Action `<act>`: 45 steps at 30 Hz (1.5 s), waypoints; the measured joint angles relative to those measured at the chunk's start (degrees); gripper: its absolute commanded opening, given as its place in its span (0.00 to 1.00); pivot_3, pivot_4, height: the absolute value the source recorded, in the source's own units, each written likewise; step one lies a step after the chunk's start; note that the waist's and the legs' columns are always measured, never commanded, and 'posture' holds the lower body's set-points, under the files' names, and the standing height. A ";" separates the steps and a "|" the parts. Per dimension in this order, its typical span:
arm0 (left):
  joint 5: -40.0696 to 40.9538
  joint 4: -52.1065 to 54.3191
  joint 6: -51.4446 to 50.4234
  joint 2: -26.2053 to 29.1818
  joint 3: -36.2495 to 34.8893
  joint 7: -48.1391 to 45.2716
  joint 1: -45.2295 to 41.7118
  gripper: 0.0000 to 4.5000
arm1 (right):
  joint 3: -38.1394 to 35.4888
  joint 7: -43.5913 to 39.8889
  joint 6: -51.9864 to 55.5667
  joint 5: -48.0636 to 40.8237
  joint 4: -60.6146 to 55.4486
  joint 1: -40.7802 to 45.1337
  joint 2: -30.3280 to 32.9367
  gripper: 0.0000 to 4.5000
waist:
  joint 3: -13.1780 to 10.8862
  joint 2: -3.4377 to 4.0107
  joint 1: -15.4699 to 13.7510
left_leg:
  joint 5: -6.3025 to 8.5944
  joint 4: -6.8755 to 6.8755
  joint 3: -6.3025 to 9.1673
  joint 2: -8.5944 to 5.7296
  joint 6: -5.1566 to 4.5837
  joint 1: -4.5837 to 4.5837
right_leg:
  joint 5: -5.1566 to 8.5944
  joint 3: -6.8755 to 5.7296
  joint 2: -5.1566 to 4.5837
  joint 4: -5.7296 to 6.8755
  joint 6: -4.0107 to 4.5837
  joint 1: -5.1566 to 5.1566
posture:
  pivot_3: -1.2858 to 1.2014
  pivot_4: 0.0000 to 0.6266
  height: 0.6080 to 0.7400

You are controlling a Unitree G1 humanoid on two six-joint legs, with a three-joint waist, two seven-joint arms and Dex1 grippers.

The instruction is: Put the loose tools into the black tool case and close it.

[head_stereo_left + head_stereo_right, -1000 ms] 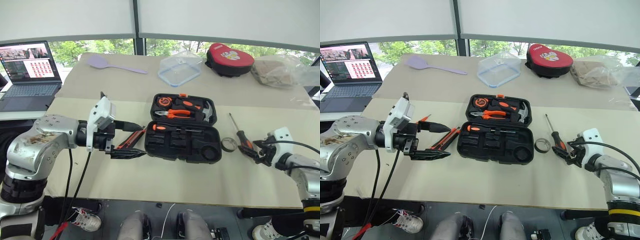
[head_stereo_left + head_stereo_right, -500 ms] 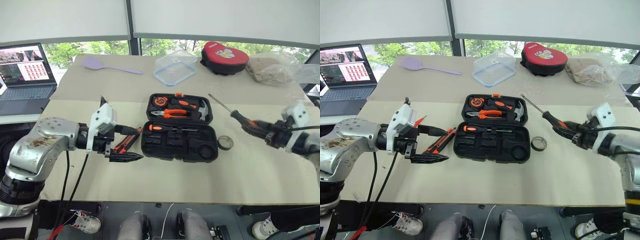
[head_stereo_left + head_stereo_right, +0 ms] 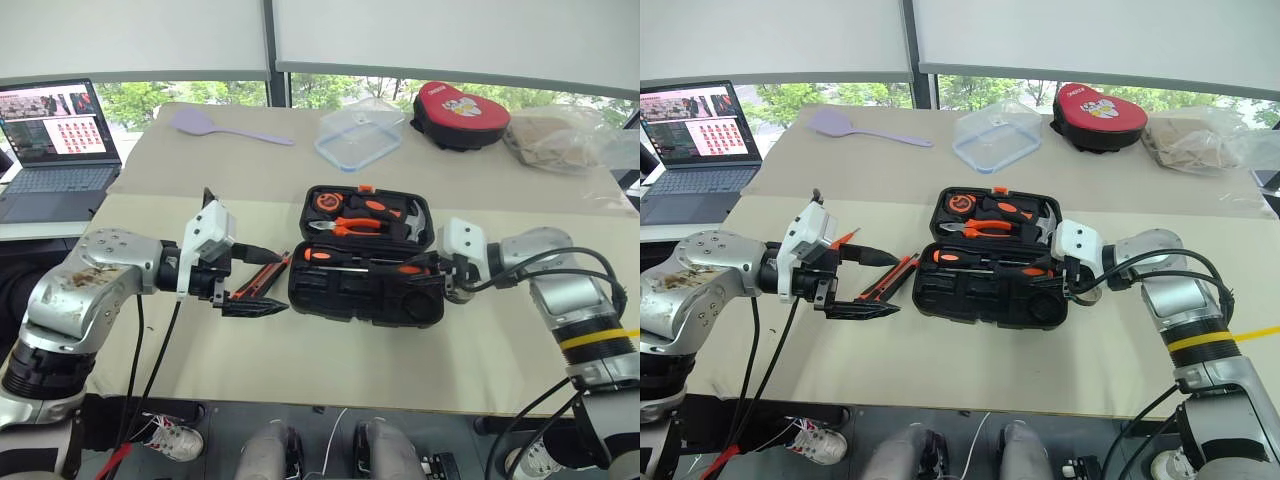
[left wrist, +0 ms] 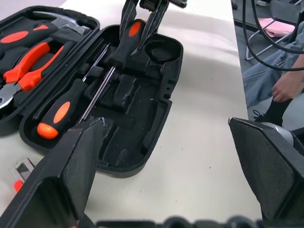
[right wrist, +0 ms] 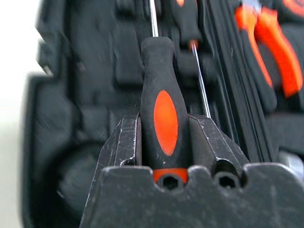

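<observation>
Right wrist view: our right gripper (image 5: 164,142) clamps a screwdriver (image 5: 160,95) over the black tool case (image 3: 365,290); left gripper (image 3: 255,285) spread wide.

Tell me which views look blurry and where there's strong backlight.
Right wrist view: the screwdriver handle in the right claw is sharp, the black tool case behind it soft and smeared. Left wrist view: the left claw's near fingers are soft. Eye views: bright windows behind the table, no harsh shadows.
</observation>
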State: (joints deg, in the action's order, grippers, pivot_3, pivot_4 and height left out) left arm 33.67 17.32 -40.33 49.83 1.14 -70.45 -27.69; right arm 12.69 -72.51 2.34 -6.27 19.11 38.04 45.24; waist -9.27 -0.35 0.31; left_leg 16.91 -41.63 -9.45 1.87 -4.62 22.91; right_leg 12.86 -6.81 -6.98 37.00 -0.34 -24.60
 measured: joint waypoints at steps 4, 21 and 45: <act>-0.07 0.01 0.68 0.11 -0.01 -0.01 0.38 1.00 | 0.00 -0.32 -2.28 1.47 4.11 1.35 -0.16 0.23 | 0.00 0.00 0.26 | 0.00 0.00 0.00 0.02 0.01 -0.05 | 0.00 0.00 0.01 0.01 0.00 0.03 | 0.52 0.24 0.93; -1.97 -1.35 2.73 0.15 0.32 -0.28 -0.89 1.00 | -1.61 0.15 3.79 -0.37 0.13 1.27 -2.96 0.86 | 0.00 0.01 0.34 | 0.00 0.00 0.02 0.03 0.01 -0.03 | 0.00 -0.01 0.01 0.02 0.00 0.04 | 0.52 0.24 0.93; -3.50 -3.34 4.23 -0.03 2.17 -0.16 -1.40 1.00 | 3.38 9.06 6.34 8.19 5.09 6.65 -10.56 0.01 | 0.00 0.01 0.55 | 0.00 0.02 0.00 0.03 0.02 -0.04 | 0.03 -0.03 0.02 0.05 0.01 0.02 | 0.52 0.24 0.93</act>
State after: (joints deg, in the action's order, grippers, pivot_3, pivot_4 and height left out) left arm 30.17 13.98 -36.09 49.80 3.31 -70.61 -29.10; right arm 16.07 -63.44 8.68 1.92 24.20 44.68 34.68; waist -9.27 -0.34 0.86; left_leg 16.91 -41.61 -9.44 1.90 -4.60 22.87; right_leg 12.89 -6.84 -6.96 37.06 -0.33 -24.58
